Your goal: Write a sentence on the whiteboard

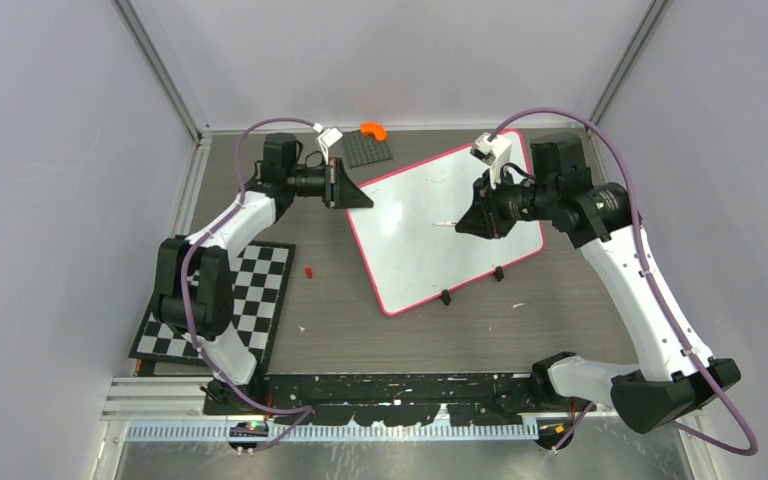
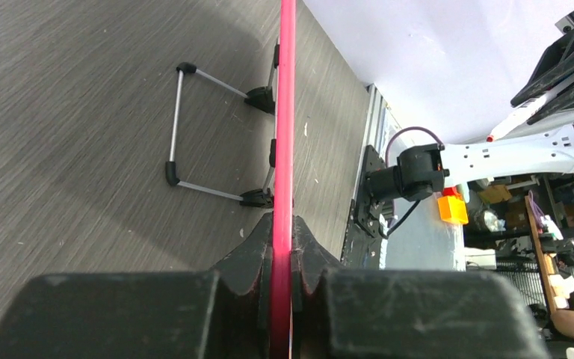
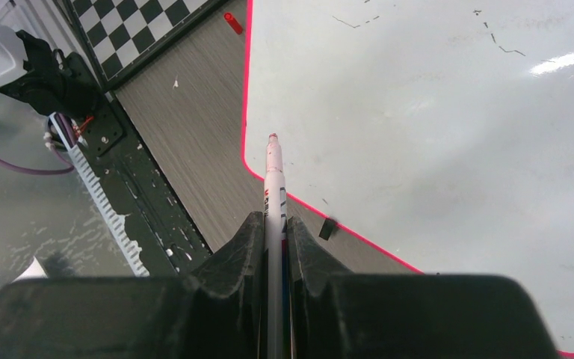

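Whiteboard [image 1: 430,240] rim in left claw [image 2: 282,232], marker [image 3: 273,187] clamped

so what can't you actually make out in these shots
- Left wrist view: the whiteboard is edge-on in the left gripper, so its writing face is hidden.
- Right wrist view: faint dark marks near the top edge are too faint to read; it is also unclear whether the marker in the right gripper touches the whiteboard.
- Top view: a small red piece is too small to identify.
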